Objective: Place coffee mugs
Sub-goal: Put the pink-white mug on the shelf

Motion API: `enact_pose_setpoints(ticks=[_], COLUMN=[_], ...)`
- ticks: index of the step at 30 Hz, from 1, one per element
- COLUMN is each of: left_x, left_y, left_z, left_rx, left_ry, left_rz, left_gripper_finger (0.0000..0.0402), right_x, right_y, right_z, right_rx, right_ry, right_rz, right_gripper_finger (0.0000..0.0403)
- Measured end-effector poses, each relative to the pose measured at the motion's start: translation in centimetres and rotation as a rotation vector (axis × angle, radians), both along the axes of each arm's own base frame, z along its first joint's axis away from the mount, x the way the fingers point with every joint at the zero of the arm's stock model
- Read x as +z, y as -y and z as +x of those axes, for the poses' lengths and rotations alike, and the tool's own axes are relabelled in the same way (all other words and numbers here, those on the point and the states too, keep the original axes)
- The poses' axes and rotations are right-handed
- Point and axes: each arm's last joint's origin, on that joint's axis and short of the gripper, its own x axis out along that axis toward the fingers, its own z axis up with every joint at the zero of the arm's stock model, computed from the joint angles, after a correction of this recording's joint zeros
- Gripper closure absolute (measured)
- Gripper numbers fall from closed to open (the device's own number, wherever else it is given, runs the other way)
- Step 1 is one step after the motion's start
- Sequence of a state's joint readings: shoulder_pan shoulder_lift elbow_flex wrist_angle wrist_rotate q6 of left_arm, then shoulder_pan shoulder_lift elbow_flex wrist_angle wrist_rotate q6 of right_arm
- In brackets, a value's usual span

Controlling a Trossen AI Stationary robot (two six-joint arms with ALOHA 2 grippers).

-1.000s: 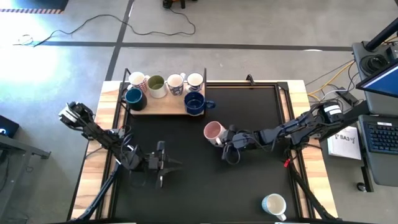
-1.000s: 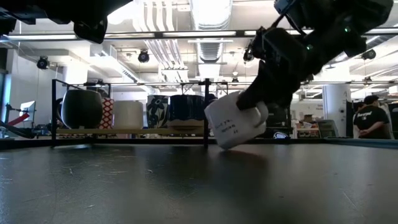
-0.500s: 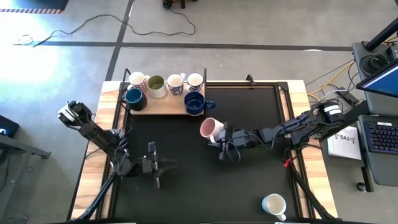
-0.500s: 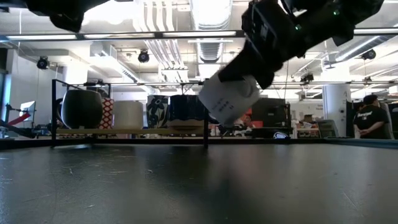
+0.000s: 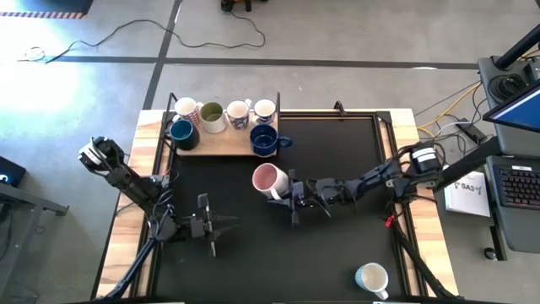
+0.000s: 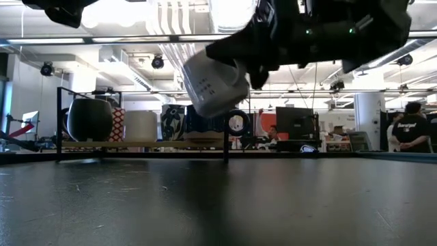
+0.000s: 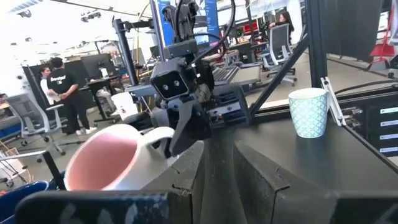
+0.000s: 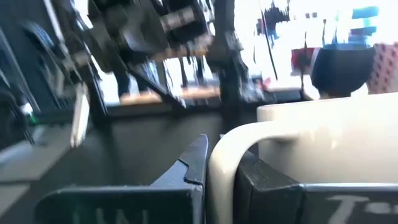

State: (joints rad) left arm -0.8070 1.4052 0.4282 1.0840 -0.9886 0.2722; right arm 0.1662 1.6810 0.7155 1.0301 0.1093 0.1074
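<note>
Six mugs (image 5: 224, 123) on board (image 5: 221, 149) at back left of table (image 5: 337, 253).

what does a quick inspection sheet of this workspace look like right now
surface: black table top with wooden side edges
job's things: six mugs on the wooden tray; pink-inside mug lifted off the table; patterned mug alone near the front right
clutter: nothing seen
grippers: right gripper shut on the pink-inside mug's handle; left gripper holds nothing, over the front left of the table
cables: black cable on the floor behind the table
surroundings: laptop at right; person in the room behind
</note>
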Motion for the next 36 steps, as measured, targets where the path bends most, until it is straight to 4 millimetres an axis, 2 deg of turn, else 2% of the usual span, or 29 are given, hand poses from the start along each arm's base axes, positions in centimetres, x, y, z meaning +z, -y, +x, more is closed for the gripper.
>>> enact_pose_setpoints(ticks=[4, 11, 18, 23, 30, 36], left_x=[0.0, 0.0, -0.1, -0.1, -0.1, -0.2], left_y=[0.0, 0.2, 0.4, 0.5, 0.7, 1.0], left_z=[0.0, -0.2, -0.5, -0.7, -0.9, -1.2], left_rx=[-0.002, -0.009, 0.001, 0.007, 0.0, -0.012], left_ry=[0.0, 0.0, -0.005, -0.006, -0.008, -0.009], left_rz=[0.0, 0.0, 0.001, 0.003, 0.004, 0.005], left_gripper_finger=[0.0335, 0.0335, 0.0335, 0.0335, 0.0335, 0.0335], right_x=[-0.6, -1.6, -1.8, -2.5, -3.5, -4.1], right_y=[0.4, 1.1, 2.5, 3.5, 3.9, 4.5], right_z=[0.8, 3.5, 4.9, 7.2, 10.3, 12.2], right_rx=[0.019, 0.088, 0.06, 0.042, 0.049, 0.036], right_ry=[0.118, 0.133, 0.159, 0.179, 0.207, 0.246], right_rz=[-0.002, 0.013, -0.016, -0.007, 0.001, 0.001], right_gripper_finger=[0.0381, 0.0381, 0.0381, 0.0381, 0.0381, 0.0381])
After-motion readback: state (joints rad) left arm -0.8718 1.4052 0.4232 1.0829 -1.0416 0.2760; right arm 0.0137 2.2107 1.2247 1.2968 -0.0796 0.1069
